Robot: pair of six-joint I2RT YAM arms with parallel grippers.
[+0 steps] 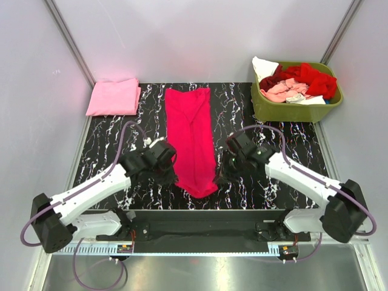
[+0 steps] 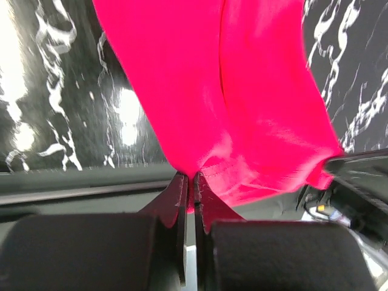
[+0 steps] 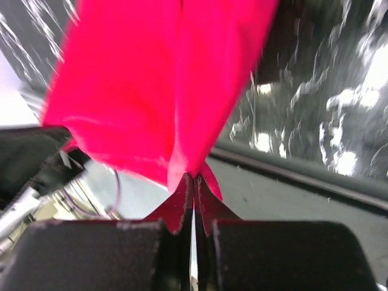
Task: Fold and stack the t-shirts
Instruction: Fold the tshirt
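Note:
A bright magenta-pink t-shirt (image 1: pixel 192 136) lies folded into a long narrow strip down the middle of the black marbled table (image 1: pixel 109 139). My left gripper (image 1: pixel 175 179) is shut on its near left corner; the wrist view shows the cloth (image 2: pixel 230 91) pinched between the fingertips. My right gripper (image 1: pixel 217 180) is shut on its near right corner, with the cloth (image 3: pixel 151 91) rising from the closed jaws. The near end is lifted a little. A light pink t-shirt (image 1: pixel 113 96) lies folded at the far left. Red, salmon and white shirts (image 1: pixel 297 82) fill the basket.
An olive-green plastic basket (image 1: pixel 297 108) stands at the far right corner. Grey walls enclose the table on three sides. The arms' base rail (image 1: pixel 206 227) runs along the near edge.

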